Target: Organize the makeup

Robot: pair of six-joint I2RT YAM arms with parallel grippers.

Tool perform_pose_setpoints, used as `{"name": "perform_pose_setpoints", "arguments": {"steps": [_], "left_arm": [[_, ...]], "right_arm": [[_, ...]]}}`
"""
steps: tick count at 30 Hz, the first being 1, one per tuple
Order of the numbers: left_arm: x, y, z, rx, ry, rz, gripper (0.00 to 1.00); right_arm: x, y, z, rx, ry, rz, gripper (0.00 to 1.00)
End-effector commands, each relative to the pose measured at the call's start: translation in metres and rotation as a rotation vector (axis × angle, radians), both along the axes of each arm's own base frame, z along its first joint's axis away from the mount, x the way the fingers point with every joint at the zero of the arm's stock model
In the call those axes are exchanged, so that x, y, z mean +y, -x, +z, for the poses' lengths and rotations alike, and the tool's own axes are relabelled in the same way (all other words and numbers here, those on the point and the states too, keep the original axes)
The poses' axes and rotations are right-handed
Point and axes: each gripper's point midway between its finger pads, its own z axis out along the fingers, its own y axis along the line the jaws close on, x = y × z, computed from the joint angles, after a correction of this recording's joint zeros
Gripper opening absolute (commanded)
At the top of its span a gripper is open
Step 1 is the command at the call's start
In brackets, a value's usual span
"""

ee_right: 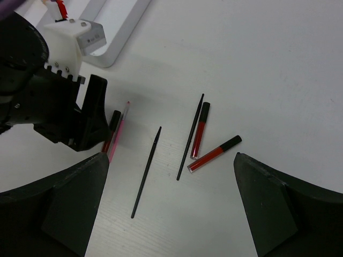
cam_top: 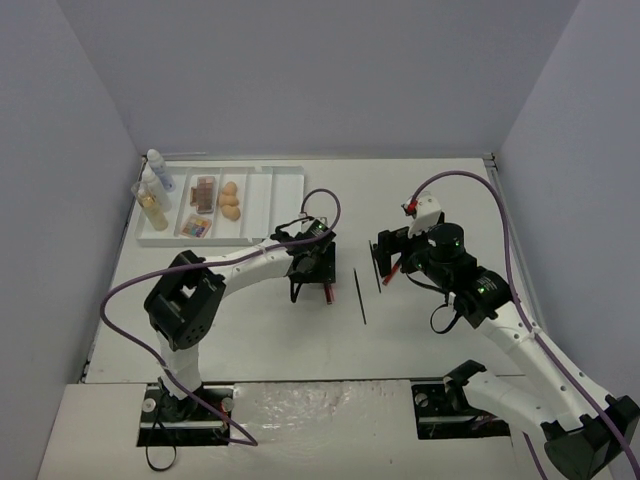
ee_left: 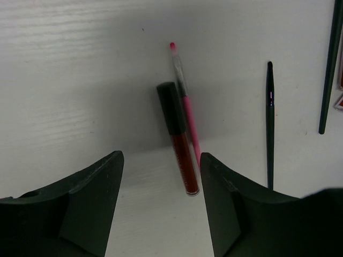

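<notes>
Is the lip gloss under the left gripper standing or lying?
Lying flat: the lip gloss shows its full length against the table.

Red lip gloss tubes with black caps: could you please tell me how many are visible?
3 red black-capped tubes. One lies beside the pink pencil; one along a thin black pencil; one angled next to that. Others may be hidden.

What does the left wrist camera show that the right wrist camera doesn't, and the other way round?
Only the left wrist view: the dark red tube unobstructed, lying ahead of the open left gripper. Only the right wrist view: the tray corner, two more red tubes in full, and the open right gripper. Both: the pink pencil and a thin black pencil.
</notes>
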Motion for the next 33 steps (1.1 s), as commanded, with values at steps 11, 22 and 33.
{"name": "perform_pose_setpoints", "arguments": {"steps": [11, 22, 33], "left_arm": [[-0.025, -0.008, 0.010, -0.026, 0.033, 0.045, 0.37], [-0.018, -0.002, -0.003, 0.005, 0.006, 0.055, 0.27], [-0.029, -0.004, -0.003, 0.010, 0.042, 0.058, 0.32]], "right_arm": [[0.002, -0.003, 0.017, -0.067, -0.051, -0.002, 1.00], [0.003, -0.005, 0.013, -0.059, -0.039, 0.000, 1.00], [0.002, -0.005, 0.011, -0.055, -0.036, 0.000, 1.00]]}}
